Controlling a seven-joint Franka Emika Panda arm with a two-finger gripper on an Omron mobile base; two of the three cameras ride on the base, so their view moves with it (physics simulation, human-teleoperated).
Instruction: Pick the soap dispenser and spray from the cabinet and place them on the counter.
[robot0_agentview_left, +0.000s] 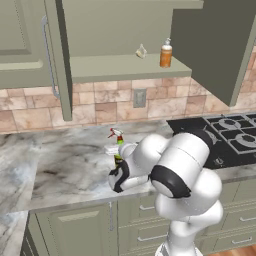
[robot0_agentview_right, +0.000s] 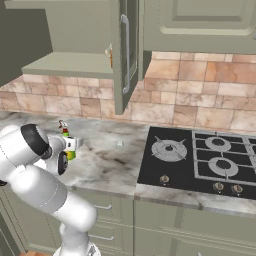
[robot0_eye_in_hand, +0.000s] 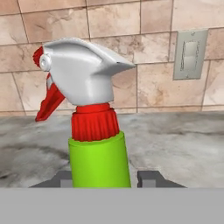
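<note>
The spray (robot0_eye_in_hand: 98, 131), a green bottle with a red collar, red trigger and white head, stands upright over the marble tabletop (robot0_agentview_left: 65, 165), left of the stovetop. The soap dispenser (robot0_agentview_left: 166, 53), a small orange bottle with a white pump, stands upright on the shelf of the open olive cabinet (robot0_agentview_left: 125, 67), above the tabletop.
</note>
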